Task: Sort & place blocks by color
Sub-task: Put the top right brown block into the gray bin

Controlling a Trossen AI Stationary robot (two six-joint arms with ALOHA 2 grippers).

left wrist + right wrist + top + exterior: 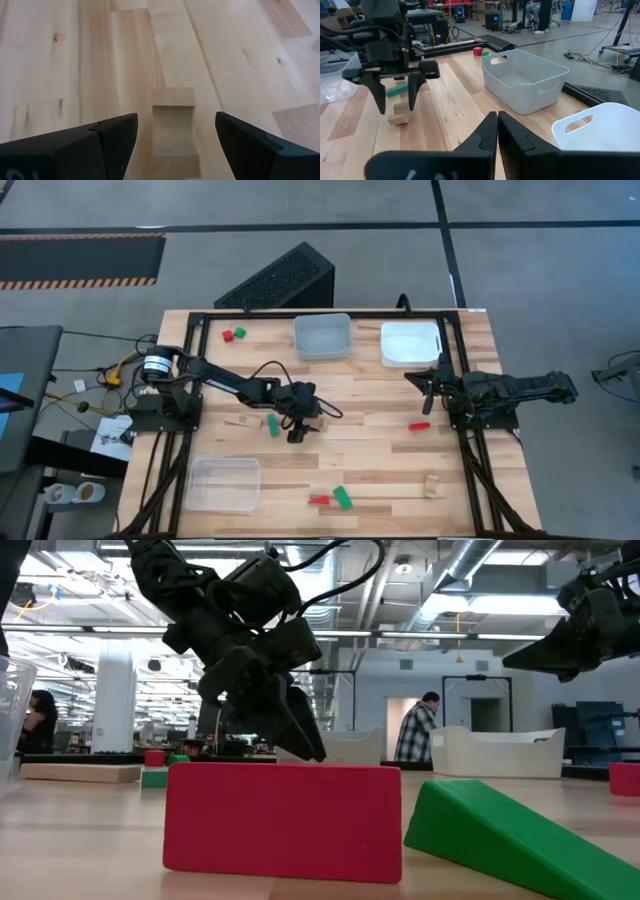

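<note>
here the left gripper [176, 137] hangs partly open, a plain wood block [172, 131] between its fingers; right gripper [497, 131] closed, empty.

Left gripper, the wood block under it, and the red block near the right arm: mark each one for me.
Left gripper [176, 132]: left wrist view, gap midway between its open fingertips.
Wood block [172, 125]: left wrist view, its notched top face.
Red block [419, 425]: high view, middle of its top.

table [380, 395]: wood | blocks [330, 498]: scattered | bins [322, 336]: 3
</note>
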